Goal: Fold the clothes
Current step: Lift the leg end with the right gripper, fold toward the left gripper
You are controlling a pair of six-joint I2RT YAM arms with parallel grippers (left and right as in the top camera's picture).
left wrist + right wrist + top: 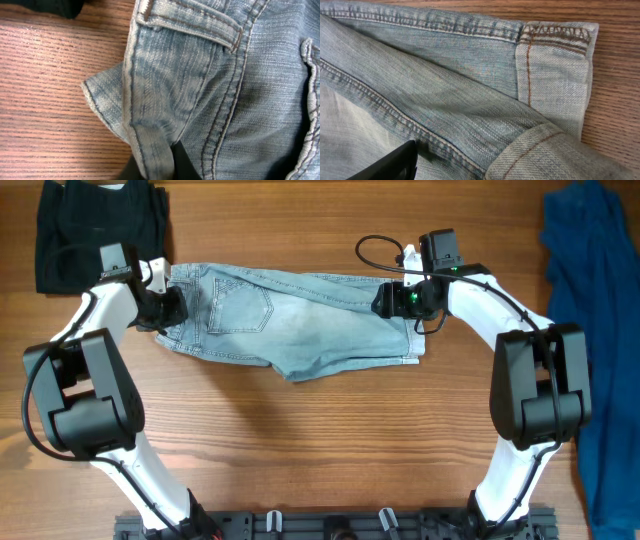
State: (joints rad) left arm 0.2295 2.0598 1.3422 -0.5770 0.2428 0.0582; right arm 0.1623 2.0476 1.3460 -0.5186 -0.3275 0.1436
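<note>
The light-blue denim shorts [290,320] lie folded in half lengthwise across the far middle of the table, waistband to the left and hems to the right. My left gripper [166,308] sits at the waistband end. In the left wrist view its black fingers [157,167] are shut on a raised fold of the shorts [200,75]. My right gripper [392,300] rests on the shorts' right hem end. In the right wrist view one black finger [390,164] lies on the denim [445,85], well off centre. The other finger is hidden under a curled hem fold [545,152].
A black garment [95,225] lies at the far left corner, close behind my left gripper. A larger dark royal-blue garment [600,330] hangs along the right edge. Bare wooden tabletop [320,450] lies in front of the shorts.
</note>
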